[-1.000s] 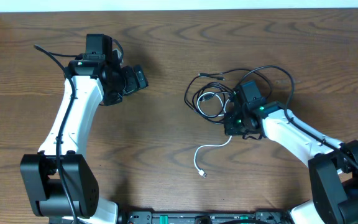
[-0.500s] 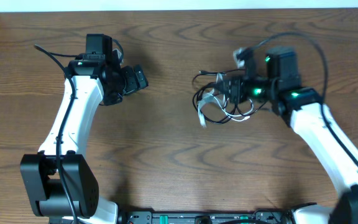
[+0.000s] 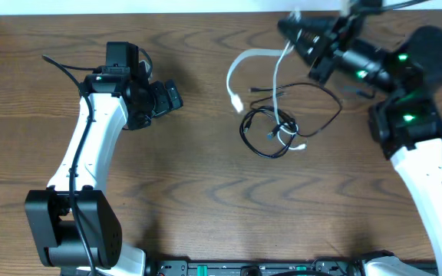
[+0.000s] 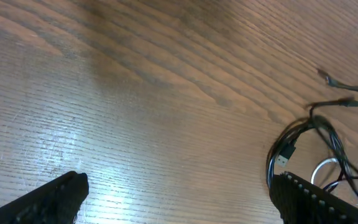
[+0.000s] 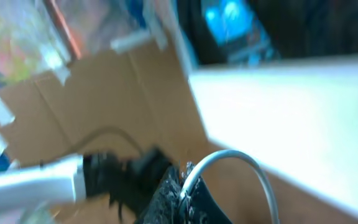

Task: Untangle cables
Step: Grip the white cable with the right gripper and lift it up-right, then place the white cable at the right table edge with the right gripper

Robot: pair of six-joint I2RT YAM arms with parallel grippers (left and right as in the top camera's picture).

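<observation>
No legible text, label, brand, number or sign in any view.
Right wrist view motion-blurred: blue screen-like patch at top and coloured shapes at upper left too smeared to read.
Overhead view: dark rail at bottom edge carries tiny marks, too small to read.
</observation>
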